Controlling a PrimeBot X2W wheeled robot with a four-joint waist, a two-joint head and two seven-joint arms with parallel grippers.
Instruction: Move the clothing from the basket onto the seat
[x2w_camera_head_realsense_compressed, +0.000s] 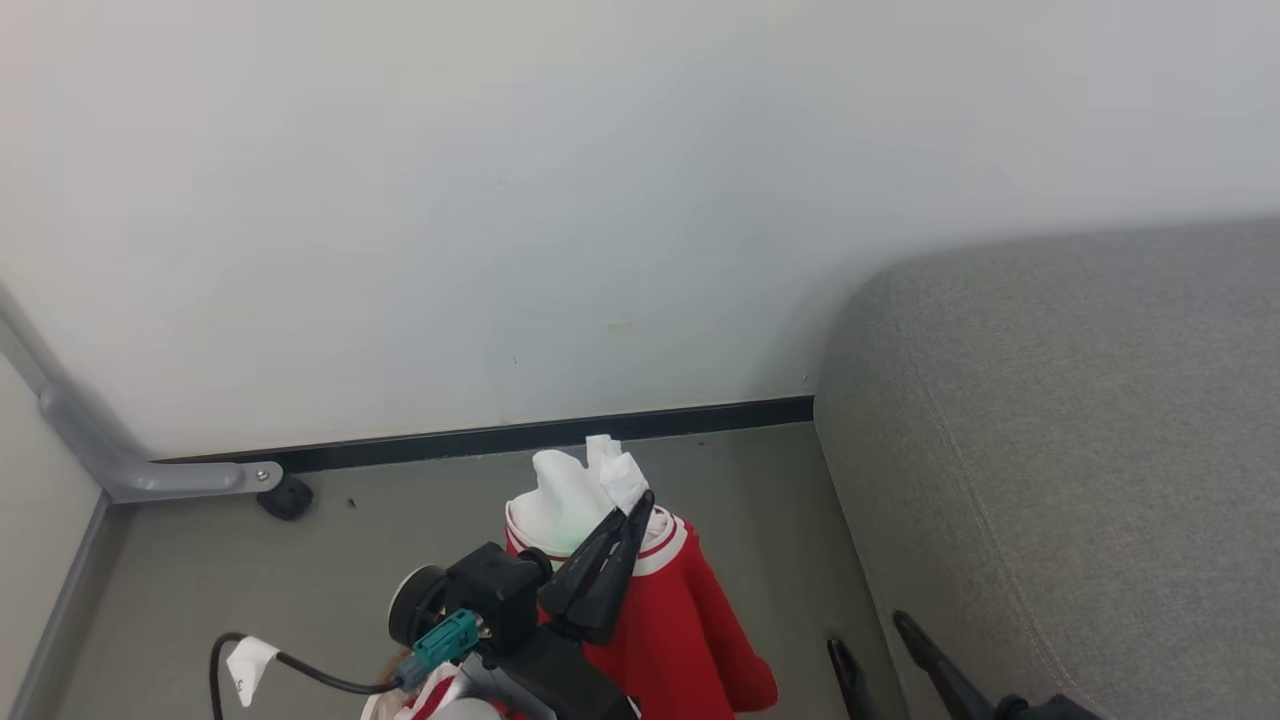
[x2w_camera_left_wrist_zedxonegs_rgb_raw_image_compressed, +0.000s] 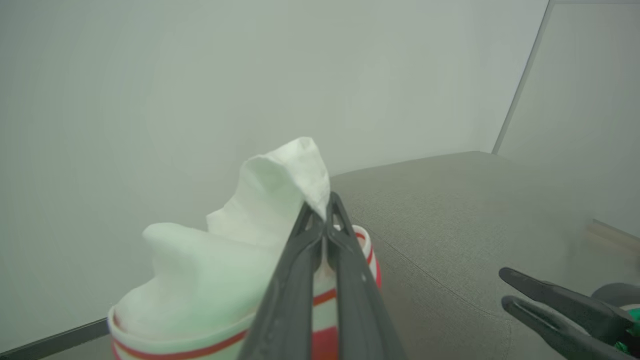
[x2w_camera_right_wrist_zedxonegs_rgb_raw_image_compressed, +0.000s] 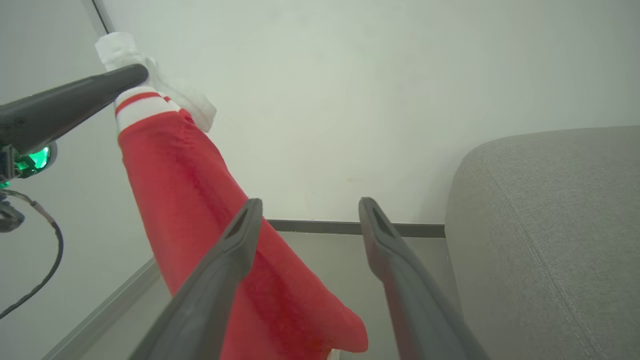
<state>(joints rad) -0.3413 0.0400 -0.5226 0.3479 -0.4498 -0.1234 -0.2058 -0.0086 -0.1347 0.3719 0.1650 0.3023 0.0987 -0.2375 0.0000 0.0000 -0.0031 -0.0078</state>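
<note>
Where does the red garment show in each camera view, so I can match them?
Head view: garment bottom centre, hanging from the left gripper.
Left wrist view: lower left, clamped in that gripper.
Right wrist view: left, draping downward.
Shared landmark: the grey seat, on the right in each.

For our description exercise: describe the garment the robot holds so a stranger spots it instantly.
Find the big grey seat on the right. Left of it, the clothing hangs from the left gripper, fingers shut. It alone is red, white-banded.
</note>
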